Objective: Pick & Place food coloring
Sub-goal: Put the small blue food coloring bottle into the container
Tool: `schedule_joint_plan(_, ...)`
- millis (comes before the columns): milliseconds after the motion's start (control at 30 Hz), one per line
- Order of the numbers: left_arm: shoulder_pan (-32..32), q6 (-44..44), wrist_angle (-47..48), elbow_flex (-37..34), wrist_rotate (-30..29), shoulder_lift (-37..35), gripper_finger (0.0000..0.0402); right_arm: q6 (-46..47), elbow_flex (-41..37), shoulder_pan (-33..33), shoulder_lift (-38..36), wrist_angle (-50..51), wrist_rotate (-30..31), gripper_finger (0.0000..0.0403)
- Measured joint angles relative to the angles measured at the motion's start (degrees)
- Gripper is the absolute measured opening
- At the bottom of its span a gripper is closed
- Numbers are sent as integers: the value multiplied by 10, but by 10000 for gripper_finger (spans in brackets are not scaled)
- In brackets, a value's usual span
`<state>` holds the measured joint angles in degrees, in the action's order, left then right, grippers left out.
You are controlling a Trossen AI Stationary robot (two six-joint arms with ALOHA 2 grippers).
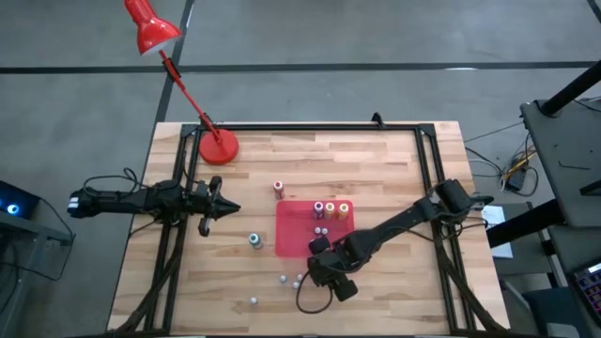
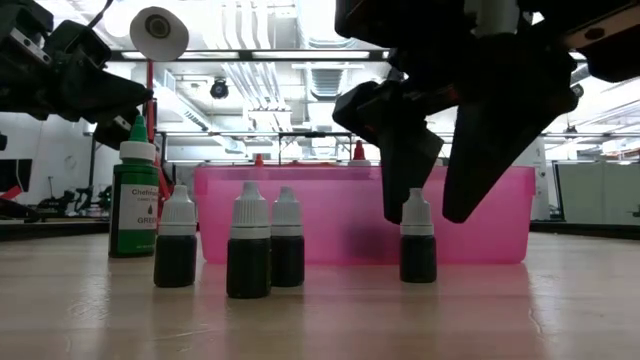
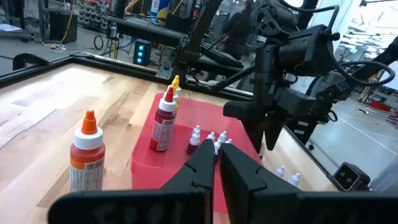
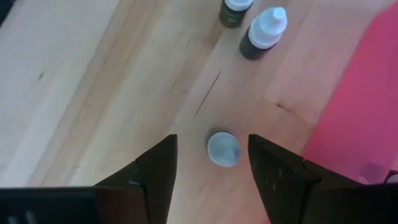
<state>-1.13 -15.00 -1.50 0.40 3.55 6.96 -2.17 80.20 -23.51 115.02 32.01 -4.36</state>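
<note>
A small food coloring bottle (image 4: 222, 149), dark-bodied with a white cap, stands upright on the wooden table (image 1: 376, 300) beside the pink tray (image 1: 296, 235). My right gripper (image 4: 211, 142) is open and points steeply down over it, one finger on either side of the cap (image 2: 417, 208); no touch shows. Four more small bottles (image 2: 248, 248) stand nearby on the table. Taller colour bottles (image 1: 331, 208) stand in the tray. My left gripper (image 1: 225, 207) waits shut at the table's left, held level.
A green bottle (image 1: 254, 240) stands on the table left of the tray, and an orange bottle behind its back left corner. A red desk lamp (image 1: 218, 147) has its base at the far left. A black frame (image 1: 427, 169) runs along the table's edges.
</note>
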Motion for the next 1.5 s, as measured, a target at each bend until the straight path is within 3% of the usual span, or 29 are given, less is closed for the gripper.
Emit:
schedule_joint_plan(267,0,0,0,0,0,0,0,4,0,3,2,-6,0,162)
schedule_joint_plan(933,0,0,0,0,0,0,0,5,-2,6,2,-10,-1,56)
schedule_joint_plan(1367,0,0,0,0,0,0,0,32,2,5,-80,25,-1,57)
schedule_joint_plan(1500,0,0,0,0,0,0,0,55,3,8,-113,74,29,58)
